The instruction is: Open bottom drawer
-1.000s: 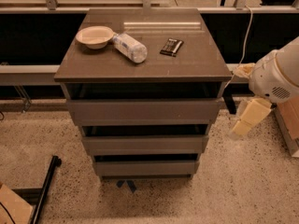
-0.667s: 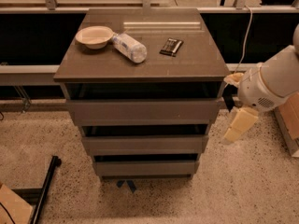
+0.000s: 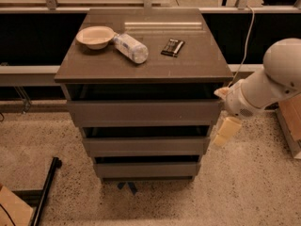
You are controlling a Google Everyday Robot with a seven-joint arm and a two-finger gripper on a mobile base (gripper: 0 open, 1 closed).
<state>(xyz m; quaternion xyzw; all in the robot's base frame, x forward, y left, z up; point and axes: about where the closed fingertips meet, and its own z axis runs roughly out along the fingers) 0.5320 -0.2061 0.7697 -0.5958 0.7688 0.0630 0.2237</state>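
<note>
White arm (image 3: 277, 74) reaches in from right, angled down-left; cream gripper (image 3: 227, 131) hangs below the wrist (image 3: 239, 103), pointing downward, right of centre.

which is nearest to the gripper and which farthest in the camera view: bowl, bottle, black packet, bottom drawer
The gripper hangs beside the right side of the cabinet.
1. bottom drawer: low down, its right end just below-left of the gripper
2. black packet: right part of the top
3. bottle: lying mid-top
4. bowl: far left of the top
</note>
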